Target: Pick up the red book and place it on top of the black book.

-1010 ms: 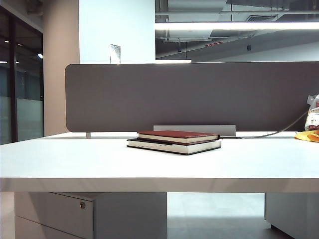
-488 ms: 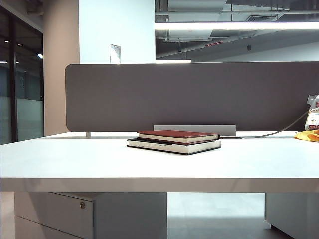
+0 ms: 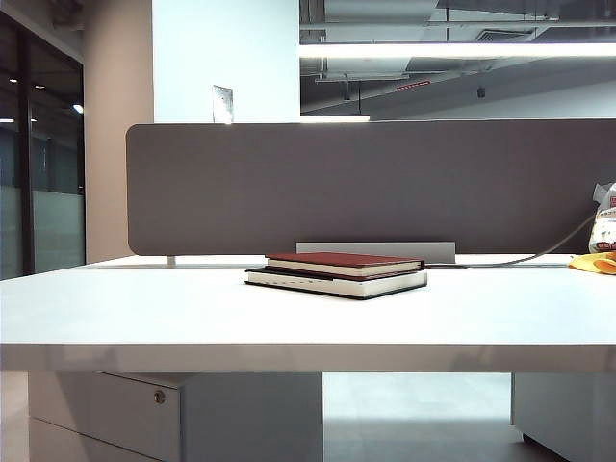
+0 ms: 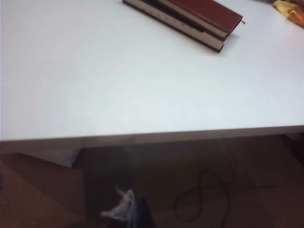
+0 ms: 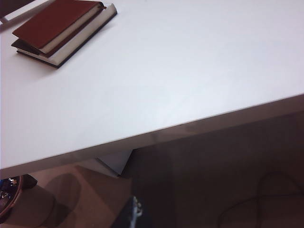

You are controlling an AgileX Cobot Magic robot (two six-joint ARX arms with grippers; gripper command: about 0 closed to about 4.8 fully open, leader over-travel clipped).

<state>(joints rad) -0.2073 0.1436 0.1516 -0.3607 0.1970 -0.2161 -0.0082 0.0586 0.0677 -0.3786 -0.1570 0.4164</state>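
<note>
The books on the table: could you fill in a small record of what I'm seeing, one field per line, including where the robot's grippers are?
red book: lies flat on top of the black book
black book: flat on the white table, thicker and sticking out beyond the red one
yellow thing: at the table's far right edge, too cut off to identify
grey partition: stands behind the table
left gripper: not in view; its camera looks at the table from off the near edge
right gripper: not in view, shut; also back off the near edge
stacking: looks done
</note>
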